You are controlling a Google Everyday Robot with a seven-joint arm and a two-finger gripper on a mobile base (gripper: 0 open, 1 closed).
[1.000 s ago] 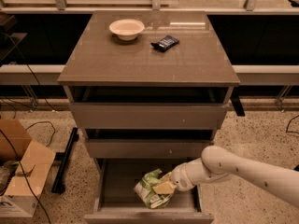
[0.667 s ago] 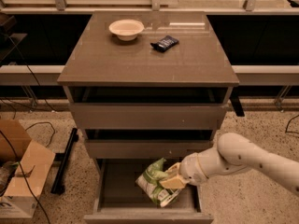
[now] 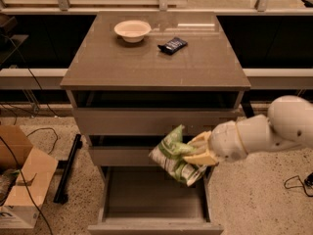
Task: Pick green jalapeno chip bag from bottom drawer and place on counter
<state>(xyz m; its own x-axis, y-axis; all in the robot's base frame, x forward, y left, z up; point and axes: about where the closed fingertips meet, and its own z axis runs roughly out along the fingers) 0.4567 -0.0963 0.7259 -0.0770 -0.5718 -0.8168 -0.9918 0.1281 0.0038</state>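
A: Status on the chip bag (image 3: pixel 172 151)?
B: My gripper (image 3: pixel 196 151) is clamped on it, hanging over the open bottom drawer (image 3: pixel 154 226), level with the middle drawer (image 3: pixel 122 155) front. Below the counter (image 3: pixel 146 62), not touching.

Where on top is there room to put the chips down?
The counter is bare across its front half, nearest the claw holding the chip bag over the bottom drawer. Crowded at the back: bowl and dark packet.
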